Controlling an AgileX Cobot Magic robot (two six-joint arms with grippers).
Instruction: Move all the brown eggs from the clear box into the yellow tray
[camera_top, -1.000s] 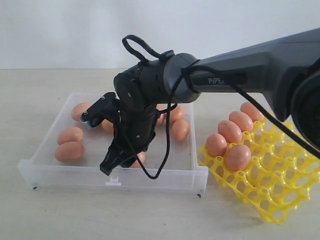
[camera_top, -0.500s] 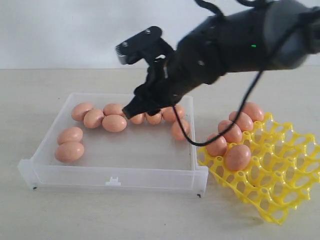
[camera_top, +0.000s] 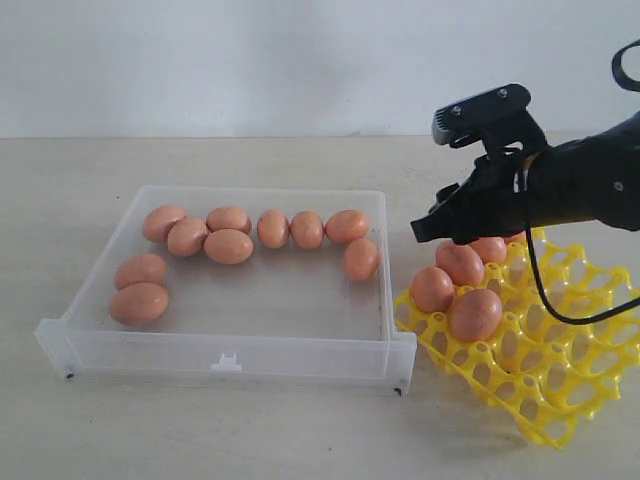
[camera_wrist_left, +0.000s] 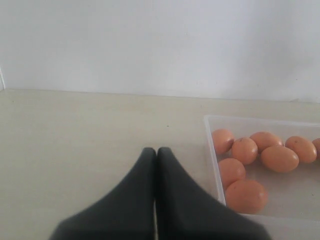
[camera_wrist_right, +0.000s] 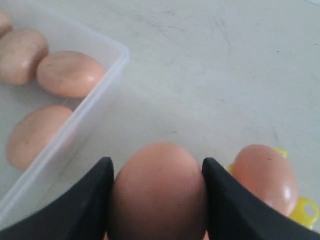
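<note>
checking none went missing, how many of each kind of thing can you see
brown eggs: 16 (10 in the clear box, 5 seen on the yellow tray, 1 in the right end effector; the arm may hide more)
clear box: 1
yellow tray: 1
total: 18

The right arm (camera_top: 590, 190) is showing a matte black shell, with a thin black cable (camera_top: 541, 295) trailing off it and a block (camera_top: 482, 108) carrying two pale screws. The left gripper (camera_wrist_left: 156, 151) is tapering into smooth black wedges.
</note>
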